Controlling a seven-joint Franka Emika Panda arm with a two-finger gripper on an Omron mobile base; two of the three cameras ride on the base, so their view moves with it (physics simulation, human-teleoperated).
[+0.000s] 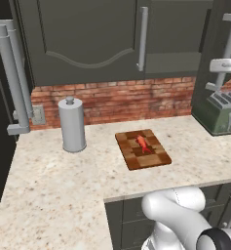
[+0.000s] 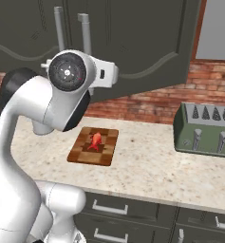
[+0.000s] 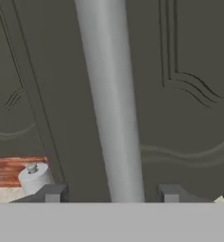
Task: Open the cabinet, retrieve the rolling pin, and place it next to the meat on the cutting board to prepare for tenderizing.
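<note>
**Grey bar handle sits between the fingers, ready for the pull**

Grey metal fills the middle of the hand view: the cabinet (image 3: 189,71) door's vertical handle (image 3: 111,99) runs between the two fingertips of the gripper (image 3: 112,193), which stand wide apart on either side of it, not yet clamped. To do this well, close squarely on the bar, then pull along the door's arc. The meat (image 1: 142,142) waits on the cutting board (image 1: 156,161); the rolling pin is presumably behind the doors.
</note>
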